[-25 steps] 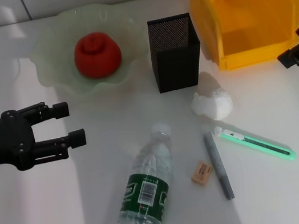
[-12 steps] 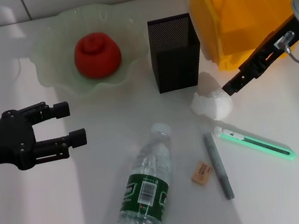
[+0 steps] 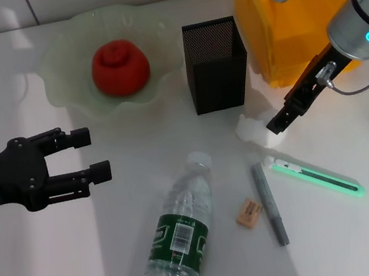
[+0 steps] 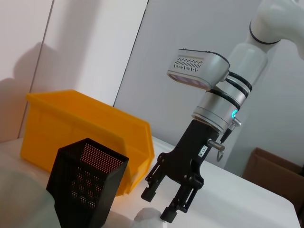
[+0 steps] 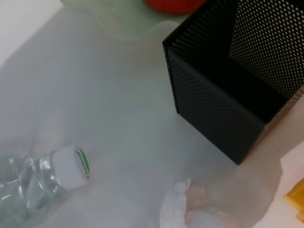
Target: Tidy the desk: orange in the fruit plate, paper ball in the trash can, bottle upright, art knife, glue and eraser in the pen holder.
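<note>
The white paper ball [image 3: 249,129] lies in front of the black mesh pen holder [image 3: 216,64]. My right gripper [image 3: 276,122] is open and right over the ball, with its fingers spread above the ball [image 4: 147,219] in the left wrist view. The ball also shows in the right wrist view [image 5: 185,209]. The orange [image 3: 120,66] sits in the pale green fruit plate [image 3: 61,88]. The bottle [image 3: 180,235] lies on its side. The tan eraser [image 3: 249,213], a grey glue stick [image 3: 269,203] and the green art knife [image 3: 317,177] lie on the desk. My left gripper [image 3: 91,153] is open and empty at the left.
The yellow-orange trash can [image 3: 305,9] stands at the back right, just behind my right arm. The pen holder is close to the left of the paper ball. The bottle's cap [image 5: 71,166] points toward the ball.
My right arm has swung in from the right edge and come down onto the paper ball. My left gripper has shifted slightly to the right.
</note>
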